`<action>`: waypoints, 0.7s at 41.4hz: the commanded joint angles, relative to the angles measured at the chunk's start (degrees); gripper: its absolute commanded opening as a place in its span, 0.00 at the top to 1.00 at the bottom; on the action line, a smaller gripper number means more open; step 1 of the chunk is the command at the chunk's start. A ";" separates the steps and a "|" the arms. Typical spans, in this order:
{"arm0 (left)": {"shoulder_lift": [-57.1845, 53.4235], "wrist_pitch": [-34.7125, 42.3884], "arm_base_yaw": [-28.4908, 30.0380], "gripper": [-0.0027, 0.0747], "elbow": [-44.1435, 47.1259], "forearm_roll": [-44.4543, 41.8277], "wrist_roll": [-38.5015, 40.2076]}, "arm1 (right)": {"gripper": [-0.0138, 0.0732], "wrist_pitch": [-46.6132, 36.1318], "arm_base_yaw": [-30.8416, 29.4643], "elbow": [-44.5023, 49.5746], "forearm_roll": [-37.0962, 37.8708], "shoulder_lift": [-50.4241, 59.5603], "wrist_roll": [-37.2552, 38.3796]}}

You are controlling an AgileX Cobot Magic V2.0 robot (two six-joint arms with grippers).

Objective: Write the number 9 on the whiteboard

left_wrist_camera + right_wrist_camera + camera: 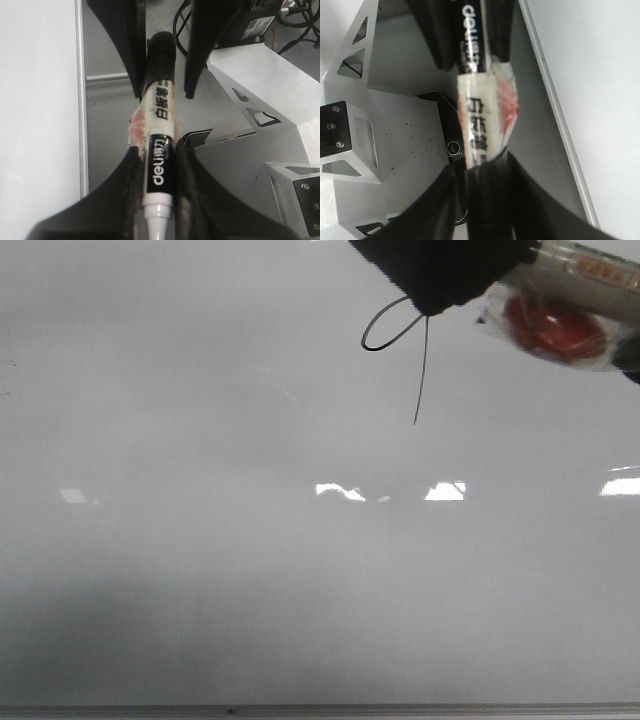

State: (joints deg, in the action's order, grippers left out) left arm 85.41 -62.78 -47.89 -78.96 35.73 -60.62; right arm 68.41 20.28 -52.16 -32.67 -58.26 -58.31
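One number 9 [405,350] is drawn high on the whiteboard [200,570], right of centre, its upper part hidden under a black gripper jaw at the top, with the marker's barrel to the right of it. Both wrist views show one marker [160,150] [480,120] apiece, lying between both pairs of jaws. The left gripper [159,200] and the right gripper [482,200] are not both clenched on its barrel.

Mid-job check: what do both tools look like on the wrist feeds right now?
Left tool: two matte black fingers, broad at the base and tapering toward the tips. Right tool: the same kind of matte black tapered fingers. No markings, sleeves or cables show on either, and the edges are blurred.
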 commanded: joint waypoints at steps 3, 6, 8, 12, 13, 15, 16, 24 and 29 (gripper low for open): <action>-2.36 1.50 -0.33 0.97 -1.88 -3.73 6.34 | 0.25 -0.92 -0.80 -1.99 1.42 0.89 2.73; -3.16 1.85 -0.33 0.97 -1.88 -9.60 11.77 | 0.26 -1.62 -1.87 -2.97 6.68 1.48 8.56; -3.76 2.46 -0.33 0.97 -1.88 -14.06 17.27 | 0.26 -2.11 -2.81 -3.50 10.47 2.00 13.04; -5.69 4.00 -0.33 0.97 -1.88 -25.18 30.29 | 0.26 -3.20 -4.79 -3.65 16.44 3.12 19.71; -6.20 3.99 -0.33 0.97 -1.88 -29.25 34.41 | 0.26 -3.29 -5.32 -3.65 17.69 3.27 21.16; -7.23 3.81 0.21 0.97 -1.88 -35.73 41.00 | 0.26 -3.56 -6.10 -3.65 19.34 3.56 23.15; -7.66 3.68 0.55 0.97 -1.88 -38.64 44.22 | 0.26 -3.60 -6.43 -3.59 19.73 3.56 23.71; -14.39 5.80 9.38 0.97 1.95 -45.97 52.42 | 0.26 -4.23 -6.68 -3.59 19.79 3.56 23.78; -20.83 16.39 21.71 0.97 9.90 -46.10 55.08 | 0.26 -4.71 -6.68 -3.59 19.79 3.56 23.84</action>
State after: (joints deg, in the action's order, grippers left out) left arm 69.12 -55.33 -32.07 -71.36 -9.36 -8.19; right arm 66.16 13.84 -53.88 -12.50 -55.45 -34.68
